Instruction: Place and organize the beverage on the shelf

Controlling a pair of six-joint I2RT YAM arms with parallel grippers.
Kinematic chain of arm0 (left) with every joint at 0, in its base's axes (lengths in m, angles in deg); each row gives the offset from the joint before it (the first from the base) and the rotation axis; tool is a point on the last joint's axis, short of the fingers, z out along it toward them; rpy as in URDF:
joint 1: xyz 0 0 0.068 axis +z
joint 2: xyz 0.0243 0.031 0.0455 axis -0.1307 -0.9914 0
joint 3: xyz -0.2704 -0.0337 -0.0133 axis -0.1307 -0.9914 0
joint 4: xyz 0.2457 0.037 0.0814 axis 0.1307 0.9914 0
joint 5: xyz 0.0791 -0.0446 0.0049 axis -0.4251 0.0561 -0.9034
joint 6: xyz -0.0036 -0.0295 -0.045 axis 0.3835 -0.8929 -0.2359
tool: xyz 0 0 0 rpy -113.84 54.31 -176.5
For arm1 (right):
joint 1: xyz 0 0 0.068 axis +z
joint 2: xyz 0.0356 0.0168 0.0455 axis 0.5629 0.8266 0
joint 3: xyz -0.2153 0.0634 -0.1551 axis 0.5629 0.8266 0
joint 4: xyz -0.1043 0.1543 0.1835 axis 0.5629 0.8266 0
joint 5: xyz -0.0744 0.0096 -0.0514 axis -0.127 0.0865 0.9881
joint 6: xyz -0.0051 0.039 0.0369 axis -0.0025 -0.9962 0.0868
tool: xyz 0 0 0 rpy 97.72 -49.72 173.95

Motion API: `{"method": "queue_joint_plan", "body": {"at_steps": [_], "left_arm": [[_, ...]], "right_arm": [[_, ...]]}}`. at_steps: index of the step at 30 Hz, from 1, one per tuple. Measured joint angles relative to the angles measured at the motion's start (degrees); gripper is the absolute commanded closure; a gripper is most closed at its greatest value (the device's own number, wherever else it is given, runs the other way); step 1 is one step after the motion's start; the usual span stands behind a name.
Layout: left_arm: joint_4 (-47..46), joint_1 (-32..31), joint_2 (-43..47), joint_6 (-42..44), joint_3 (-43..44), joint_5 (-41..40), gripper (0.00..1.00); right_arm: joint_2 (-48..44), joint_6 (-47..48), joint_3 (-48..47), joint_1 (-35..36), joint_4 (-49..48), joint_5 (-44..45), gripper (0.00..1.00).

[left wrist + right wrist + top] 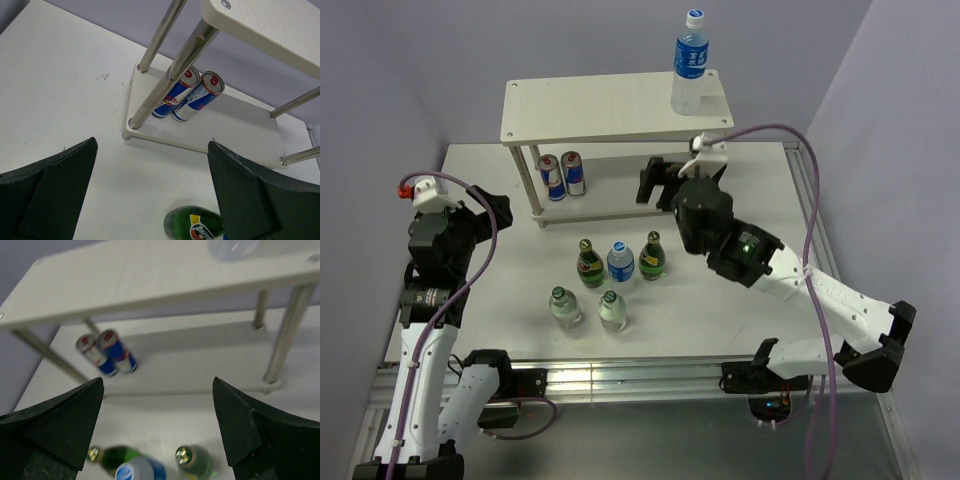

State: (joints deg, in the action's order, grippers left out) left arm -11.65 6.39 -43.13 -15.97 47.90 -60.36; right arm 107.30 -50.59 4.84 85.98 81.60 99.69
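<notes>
The left end effector [498, 212] at centre left and the right end effector [650, 185] mid-frame both gape apart, empty, before the pale cream wooden two-tier shelf [610, 105].

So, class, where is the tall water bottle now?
In the top view, the water bottle stands upright on the shelf, at the top board's right end; two cans stand lower left.

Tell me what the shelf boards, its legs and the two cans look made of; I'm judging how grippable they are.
The shelf boards: pale cream, faint grain, matte face, probably laminated wood. The legs: round, brushed silvery sheen, likely metal tube. The two cans: glossy blue-and-silver print, metal rims, apparently thin aluminium.
</notes>
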Motion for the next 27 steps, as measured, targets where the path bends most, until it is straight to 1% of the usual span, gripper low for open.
{"method": "queue_joint_plan", "body": {"at_steps": [2,4,6,9,12,19,27], "left_arm": [[0.0,0.0,0.0,0.0,0.0,0.0,0.01],[0.0,0.1,0.0,0.0,0.0,0.0,0.01],[0.0,0.2,0.0,0.0,0.0,0.0,0.01],[0.0,0.2,0.0,0.0,0.0,0.0,0.01],[0.0,0.2,0.0,0.0,0.0,0.0,0.01],[0.2,0.2,0.0,0.0,0.0,-0.2,0.01],[0.8,0.2,0.0,0.0,0.0,-0.2,0.01]], "right_arm": [[-2.5,-2.4,5.9,3.7,-1.2,-1.5,0.04],[-4.0,-4.9,12.7,5.5,-2.6,-3.2,0.04],[-3.9,-7.3,18.8,7.6,-3.7,-4.5,0.04],[-2.1,-9.9,24.5,10.4,-3.6,-6.2,0.04],[-0.3,-12.4,25.6,12.6,-4.7,-6.9,0.04],[-0.3,-14.5,26.2,15.9,-5.0,-6.3,0.04],[1.3,-15.7,26.6,18.0,-5.9,-6.2,0.04]]}}
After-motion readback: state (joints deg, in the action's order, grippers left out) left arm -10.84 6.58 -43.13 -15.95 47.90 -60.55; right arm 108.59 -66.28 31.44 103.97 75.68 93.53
